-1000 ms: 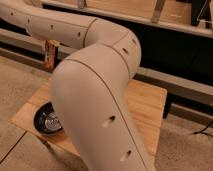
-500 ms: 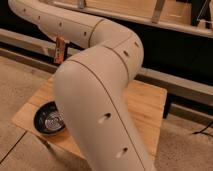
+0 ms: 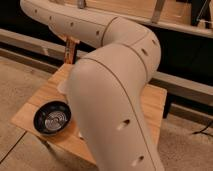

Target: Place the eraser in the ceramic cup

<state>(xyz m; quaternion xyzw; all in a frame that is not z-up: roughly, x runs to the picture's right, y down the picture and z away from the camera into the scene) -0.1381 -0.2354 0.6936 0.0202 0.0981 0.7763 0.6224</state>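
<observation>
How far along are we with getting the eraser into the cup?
Done: nothing I can confirm; the arm hides most of the table, and no eraser shows.
In hand: the gripper is in view at the upper left, shut; whether it holds the eraser I cannot tell.
Left: putting the eraser in the cup, which may be the pale shape beside the arm, behind the black bowl.

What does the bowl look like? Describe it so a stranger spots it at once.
Start at the light wooden table under the cream robot arm; the gripper is in view at the upper left. On the table's front-left corner sits the bowl: wide, black, with silvery rings inside, unlike the orange stick behind.
</observation>
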